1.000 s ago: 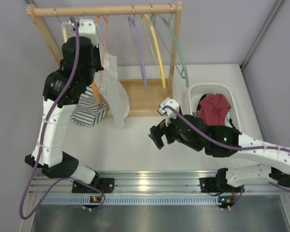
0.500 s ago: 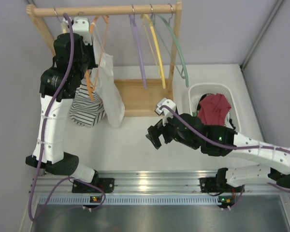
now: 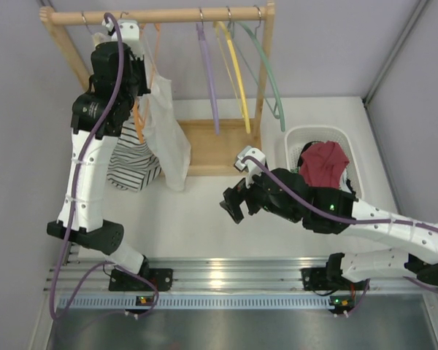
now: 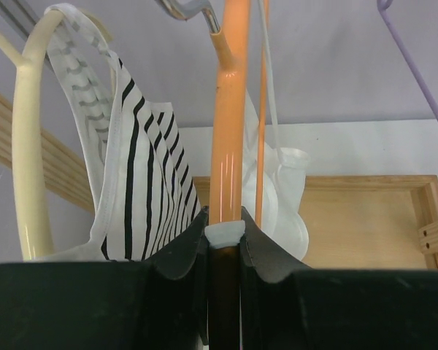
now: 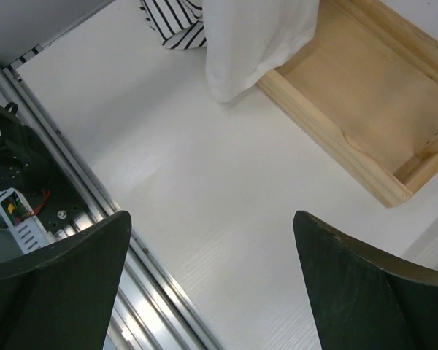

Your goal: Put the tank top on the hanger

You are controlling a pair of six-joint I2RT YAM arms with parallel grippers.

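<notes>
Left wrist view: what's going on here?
The left gripper has its jaws shut on the orange hanger, holding it up by the wooden rail. The white tank top hangs from that hanger, next to the striped top. Whether the hook sits on the rail is not clear. The right gripper hovers open and empty above the table. A dark red garment lies in the white basket.

left claw: lifted hanger toward rail | tank top: hangs straighter | right claw: edged left
</notes>
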